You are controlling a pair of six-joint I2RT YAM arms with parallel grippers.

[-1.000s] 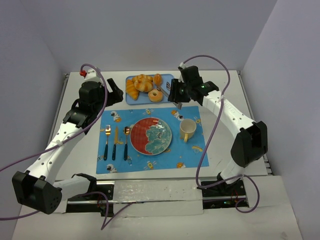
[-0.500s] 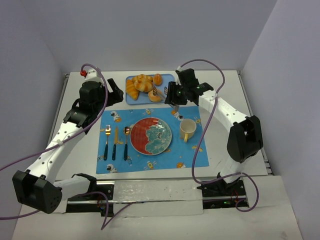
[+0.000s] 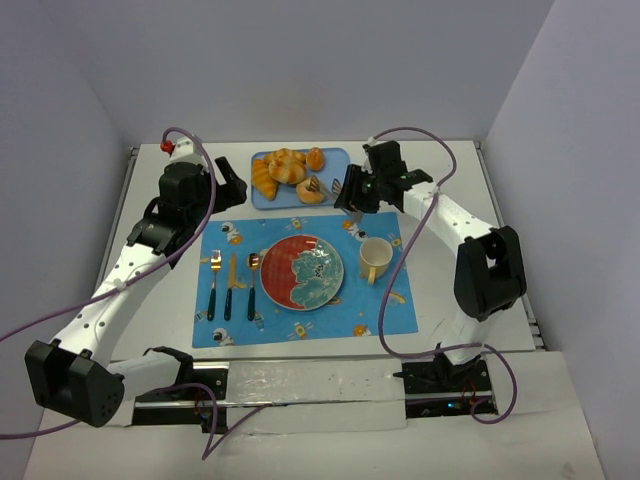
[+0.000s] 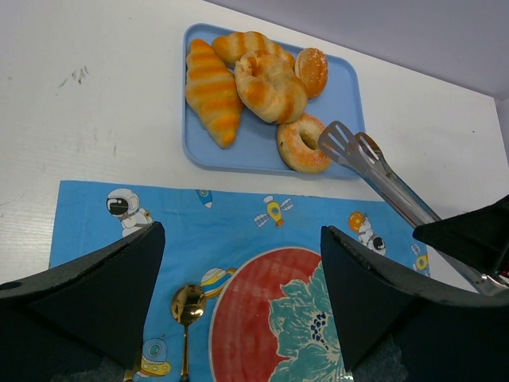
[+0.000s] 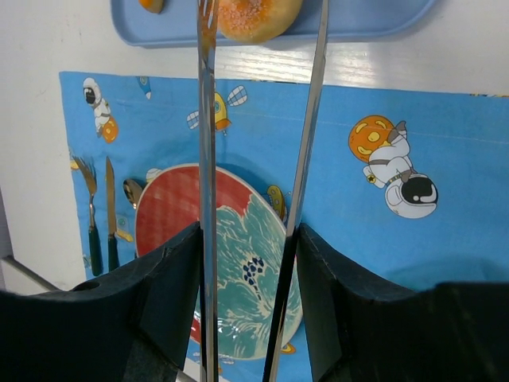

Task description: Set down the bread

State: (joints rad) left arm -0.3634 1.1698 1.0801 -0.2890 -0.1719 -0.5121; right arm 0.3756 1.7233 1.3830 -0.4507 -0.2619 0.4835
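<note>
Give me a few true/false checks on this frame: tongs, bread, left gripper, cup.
1. The right gripper holds metal tongs. True.
2. The bread lies on the plate. False: it is on the blue tray, beside the croissants.
3. The tongs' tips are at the bread. True.
4. The left gripper is shut on the fork. False: it is open and empty; the fork lies on the placemat.
5. The yellow cup stands left of the plate. False: in the top view it stands to the plate's right.
</note>
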